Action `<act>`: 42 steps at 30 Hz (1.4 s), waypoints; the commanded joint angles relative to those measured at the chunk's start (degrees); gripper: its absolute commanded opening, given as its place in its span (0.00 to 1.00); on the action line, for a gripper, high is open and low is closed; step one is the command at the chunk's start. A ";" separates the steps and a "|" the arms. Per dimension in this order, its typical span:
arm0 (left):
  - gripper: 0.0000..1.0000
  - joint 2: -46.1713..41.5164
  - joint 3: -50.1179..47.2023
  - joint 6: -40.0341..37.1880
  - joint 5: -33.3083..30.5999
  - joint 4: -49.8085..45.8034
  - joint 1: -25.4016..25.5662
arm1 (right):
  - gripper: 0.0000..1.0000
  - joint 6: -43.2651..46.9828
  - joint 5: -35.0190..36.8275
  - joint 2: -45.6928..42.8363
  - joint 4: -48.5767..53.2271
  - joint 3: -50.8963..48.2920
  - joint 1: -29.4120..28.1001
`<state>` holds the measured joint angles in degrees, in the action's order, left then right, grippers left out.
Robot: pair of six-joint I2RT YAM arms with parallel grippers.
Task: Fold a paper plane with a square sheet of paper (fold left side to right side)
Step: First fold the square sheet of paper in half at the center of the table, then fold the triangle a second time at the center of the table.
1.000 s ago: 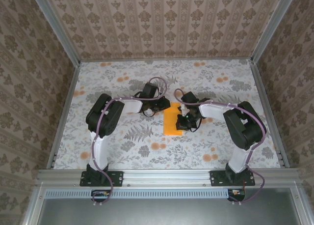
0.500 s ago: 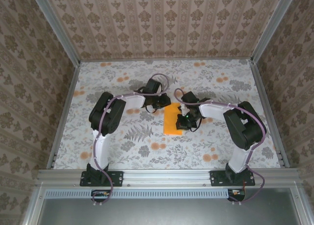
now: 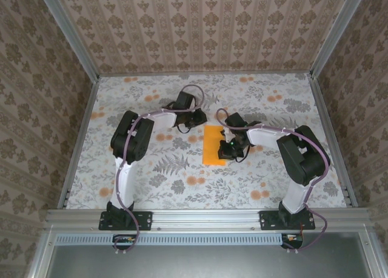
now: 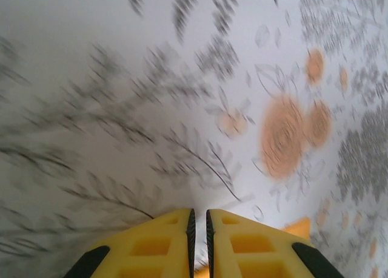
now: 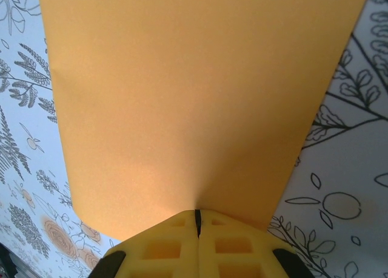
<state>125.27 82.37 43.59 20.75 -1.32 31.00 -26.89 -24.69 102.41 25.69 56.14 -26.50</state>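
Observation:
The square sheet of paper point(image 3: 213, 145) lies mid-table, bright orange, doubled over into an upright rectangle. In the right wrist view the paper point(image 5: 194, 96) stretches away from my right gripper point(image 5: 197, 212), which is shut on its near edge. From above, the right gripper point(image 3: 228, 149) sits at the sheet's right edge. My left gripper point(image 3: 197, 116) hovers up and left of the sheet, apart from it. Its jaws point(image 4: 198, 212) are shut to a thin slit with nothing between them; an orange corner of the paper point(image 4: 298, 227) peeks beside them. The paper plane is not yet made.
The table point(image 3: 151, 175) carries a cloth of grey leaves and small orange blossoms. Metal rails and patterned walls point(image 3: 79, 132) close it in on three sides. Both arm bases stand at the near edge.
My left gripper has drawn back up and to the left, away from the sheet's top left edge. The right gripper has stayed at the sheet's right edge.

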 commanded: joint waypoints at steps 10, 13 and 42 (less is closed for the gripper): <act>0.19 -15.47 -8.51 -7.18 -3.33 -1.67 -1.76 | 0.27 -2.64 -2.87 -9.06 -5.92 -3.01 1.53; 0.19 -19.96 -12.05 -7.39 -1.26 -2.88 -0.94 | 0.39 -2.76 -1.49 -12.90 -7.84 -3.77 3.99; 0.16 -7.15 -13.06 -1.13 2.62 2.18 5.91 | 0.51 -8.98 -12.55 -5.40 -6.03 -6.27 9.72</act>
<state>117.64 70.48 41.47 23.99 0.40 36.84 -34.96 -34.41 95.11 17.39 49.23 -16.64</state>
